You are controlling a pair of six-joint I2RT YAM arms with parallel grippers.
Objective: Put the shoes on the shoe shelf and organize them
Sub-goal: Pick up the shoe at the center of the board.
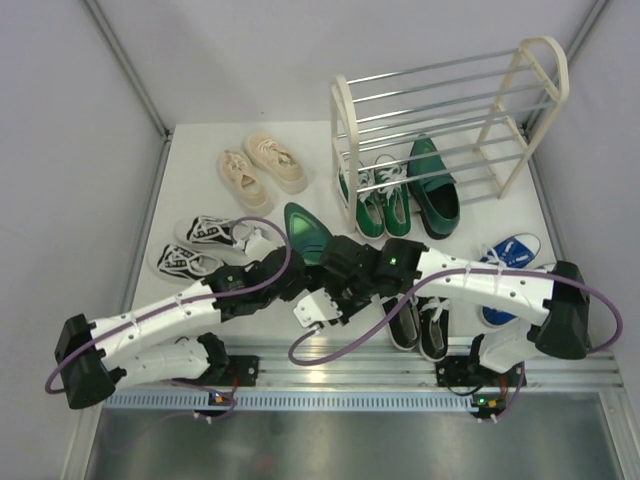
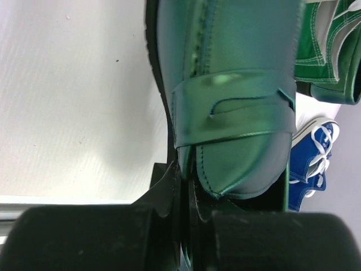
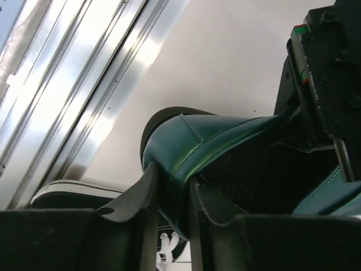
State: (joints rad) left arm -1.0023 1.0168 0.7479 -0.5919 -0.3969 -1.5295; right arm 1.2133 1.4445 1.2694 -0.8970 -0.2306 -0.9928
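1. The green loafer (image 1: 303,230) is at the middle of the table (image 1: 200,170). Its long axis runs near to far, and its toe points away from the arms, slightly to the left.
2. The left hand (image 2: 183,186) is clamped on the edge of the loafer's opening.
3. The right hand (image 3: 172,186) is closed on its heel.

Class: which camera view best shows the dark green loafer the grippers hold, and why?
Left wrist: the loafer fills the frame, strap and stitching clear, its edge pinched in the left gripper. The top external view shows only its toe, the rest hidden; the right wrist view shows only its heel in the right gripper.
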